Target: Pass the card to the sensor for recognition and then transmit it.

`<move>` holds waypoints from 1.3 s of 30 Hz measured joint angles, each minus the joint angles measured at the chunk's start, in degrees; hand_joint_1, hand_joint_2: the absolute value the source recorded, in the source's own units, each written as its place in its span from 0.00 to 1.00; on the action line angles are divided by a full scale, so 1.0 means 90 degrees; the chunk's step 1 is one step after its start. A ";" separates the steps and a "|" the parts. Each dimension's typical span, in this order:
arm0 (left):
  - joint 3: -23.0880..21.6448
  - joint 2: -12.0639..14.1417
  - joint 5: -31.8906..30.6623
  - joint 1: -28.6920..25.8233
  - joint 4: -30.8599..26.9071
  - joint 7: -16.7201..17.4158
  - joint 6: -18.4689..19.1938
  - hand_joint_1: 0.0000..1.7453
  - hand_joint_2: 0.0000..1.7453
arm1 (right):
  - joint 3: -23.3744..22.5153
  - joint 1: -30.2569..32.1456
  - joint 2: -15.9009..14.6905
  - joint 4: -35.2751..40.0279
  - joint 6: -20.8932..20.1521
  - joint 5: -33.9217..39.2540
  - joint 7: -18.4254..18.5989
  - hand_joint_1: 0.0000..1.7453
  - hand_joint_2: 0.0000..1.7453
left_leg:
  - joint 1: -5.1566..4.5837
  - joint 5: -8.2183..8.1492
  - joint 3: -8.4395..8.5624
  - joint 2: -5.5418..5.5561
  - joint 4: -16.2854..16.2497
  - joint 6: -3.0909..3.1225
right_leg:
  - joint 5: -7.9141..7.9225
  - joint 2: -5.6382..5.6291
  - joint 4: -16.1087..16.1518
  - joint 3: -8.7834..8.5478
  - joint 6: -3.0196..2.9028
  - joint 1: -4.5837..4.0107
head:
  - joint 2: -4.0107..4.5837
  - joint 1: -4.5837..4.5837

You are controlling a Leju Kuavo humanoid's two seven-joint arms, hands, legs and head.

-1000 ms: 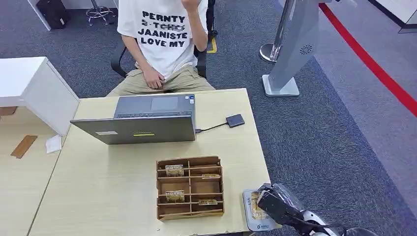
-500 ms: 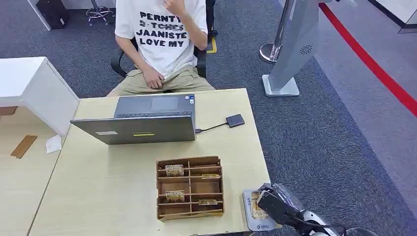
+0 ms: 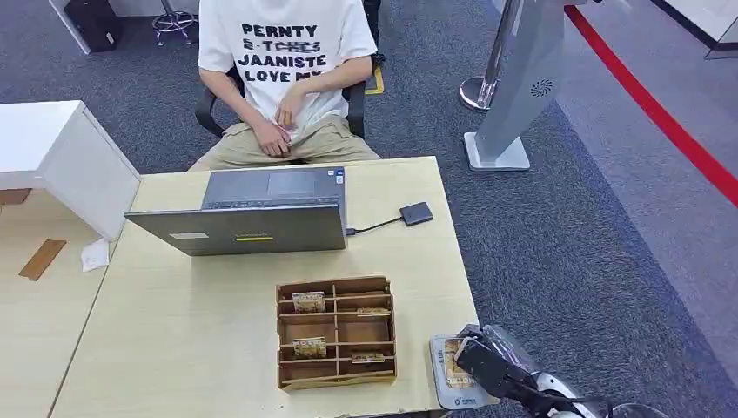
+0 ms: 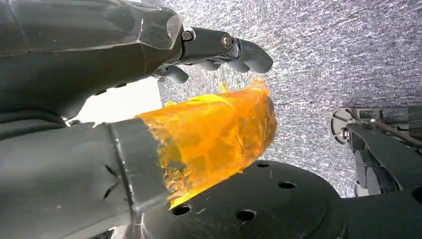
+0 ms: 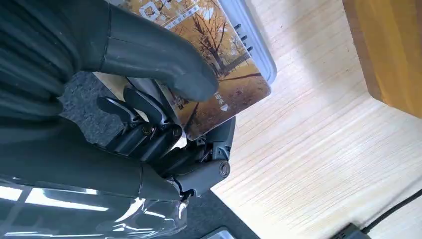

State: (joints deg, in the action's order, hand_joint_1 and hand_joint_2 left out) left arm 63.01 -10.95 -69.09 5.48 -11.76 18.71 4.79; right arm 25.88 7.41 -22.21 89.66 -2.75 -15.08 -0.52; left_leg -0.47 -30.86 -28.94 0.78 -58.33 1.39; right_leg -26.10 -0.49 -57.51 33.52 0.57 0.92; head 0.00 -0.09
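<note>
At the surface's (image 3: 218, 331) five o'clock corner, the right hand (image 5: 149, 124) pinches the card (image 5: 219, 69) between thumb and fingers over the grey sensor (image 3: 451, 394); left hand (image 4: 219, 47) hangs, fingers apart, holding nothing.

T-shirt (image 3: 283, 52) of the person behind the laptop (image 3: 248, 213): "PERNTY", "JAANISTE", "LOVE MY"; second line struck through, unreadable.

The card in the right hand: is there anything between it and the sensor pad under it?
Nothing visible. The right hand holds the card with the thumb on its face, directly over the grey sensor pad at the table corner. The wooden card box stands beside it, not in the path.
</note>
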 joint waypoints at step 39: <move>0.0000 0.0000 -0.0019 0.0000 0.0000 0.0005 -0.0005 0.00 0.00 | 0.0034 0.0006 0.0000 -0.0005 0.0083 0.0022 -0.0002 1.00 1.00 | 0.0000 0.0000 0.0001 -0.0001 0.0000 0.0000 | 0.0000 0.0000 0.0000 0.0000 0.0000 0.0000 | 0.0000 0.0000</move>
State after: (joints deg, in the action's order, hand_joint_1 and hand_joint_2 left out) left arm 63.01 -10.95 -69.26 5.48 -11.76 18.75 4.74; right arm 26.18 7.47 -22.21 89.61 -2.01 -14.88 -0.55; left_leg -0.47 -30.86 -28.93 0.78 -58.33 1.39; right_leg -26.10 -0.50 -57.51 33.52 0.57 0.91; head 0.00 -0.09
